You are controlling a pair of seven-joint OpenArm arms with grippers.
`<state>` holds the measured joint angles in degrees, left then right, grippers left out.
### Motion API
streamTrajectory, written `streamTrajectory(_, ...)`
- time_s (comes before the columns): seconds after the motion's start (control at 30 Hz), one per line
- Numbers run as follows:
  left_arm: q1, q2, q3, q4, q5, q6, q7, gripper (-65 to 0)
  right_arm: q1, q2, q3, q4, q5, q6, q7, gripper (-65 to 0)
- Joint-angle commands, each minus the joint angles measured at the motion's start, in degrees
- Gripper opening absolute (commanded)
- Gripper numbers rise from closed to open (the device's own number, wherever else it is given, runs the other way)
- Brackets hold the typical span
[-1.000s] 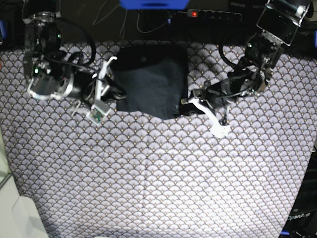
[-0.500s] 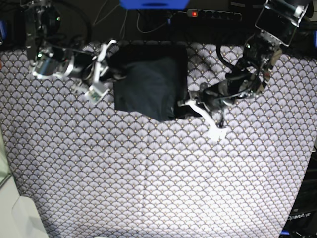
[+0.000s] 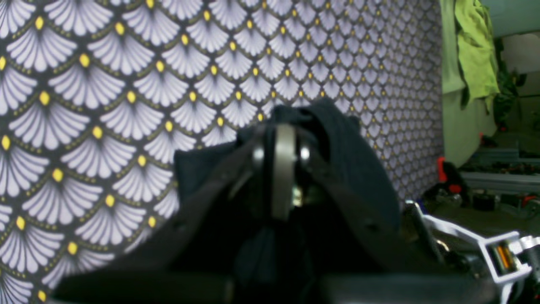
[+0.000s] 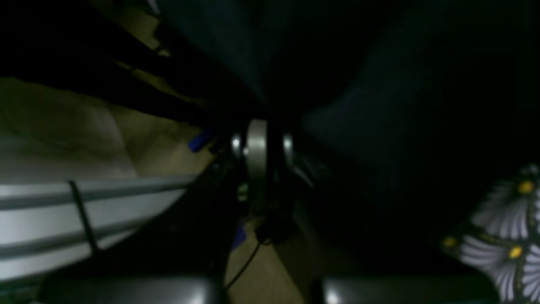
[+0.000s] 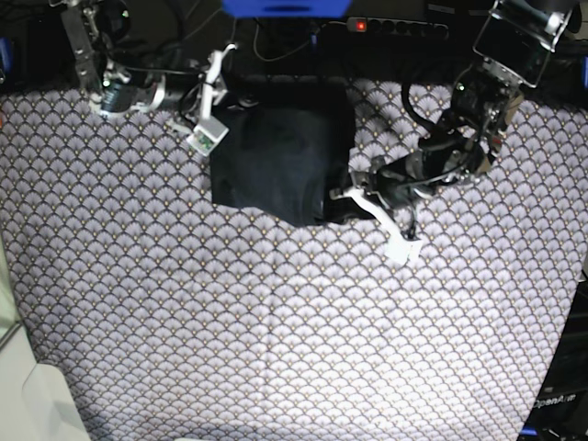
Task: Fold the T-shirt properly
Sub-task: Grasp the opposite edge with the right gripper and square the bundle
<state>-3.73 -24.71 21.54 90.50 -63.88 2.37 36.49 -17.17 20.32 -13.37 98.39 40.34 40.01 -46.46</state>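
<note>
Dark charcoal soft cloth T-shirt [image 5: 280, 152] folded, held up above fan-patterned counter [image 5: 276, 322]. Left hand [image 5: 342, 204] clamped on shirt's near corner. Right hand [image 5: 230, 92] closed at far corner; pinching cloth or not, can't tell.

A patterned cloth [image 5: 276, 322] of pale fan-shaped scales with small yellow dots on a dark ground is covering the counter and spreading across nearly the whole base view. Beyond its far edge a black power strip [image 5: 395, 28] is lying with a red switch glowing at its left end, and a blue object [image 5: 285, 6] is sitting just left of it. In the left wrist view a yellow-green cloth [image 3: 474, 46] is hanging in the background at upper right.
</note>
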Motion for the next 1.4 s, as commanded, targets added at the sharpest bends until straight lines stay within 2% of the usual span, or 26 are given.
streamTrajectory(0.0, -1.15, -0.3, -0.57, 1.06, -0.87, -0.57, 0.56, -65.0, 0.33, 0.83, -0.13, 1.0, 1.2, -0.01, 1.31, -62.1)
streamTrajectory(0.13, -1.15, -0.21, -0.57, 1.06, -0.87, -0.57, 3.64, -65.0, 0.07, 1.18, -0.66, 2.84, 1.29, -0.01, 1.14, -62.1)
streamTrajectory(0.27, -0.89, -0.21, -0.49, 1.06, -0.61, -0.57, 3.73, -65.0, -2.3, 3.2, -0.39, 9.17, 1.29, -0.01, 1.14, -62.1)
streamTrajectory(0.57, -0.89, -0.65, -0.4, 0.45, -0.17, -0.57, 3.73, -65.0, -4.5, 3.46, -0.48, 13.57, 1.38, -0.01, 0.87, -62.1)
streamTrajectory(0.77, -0.8, -1.01, -0.4, 0.27, -0.17, -0.57, 3.82, -65.0, -4.06, 6.89, 1.01, 15.5, 1.55, -0.01, 1.31, -62.1)
streamTrajectory(1.1, 0.08, -1.01, -0.31, 0.27, -0.17, -0.57, 3.82, -65.0, 2.36, 10.59, 6.11, 15.41, 1.64, -0.01, 0.79, -62.1)
streamTrajectory(1.37, 0.25, -1.01, -0.31, 0.53, -0.17, -0.57, 3.82, -65.0, 8.25, 10.76, 6.02, 11.11, 1.29, -0.01, 0.79, -62.1)
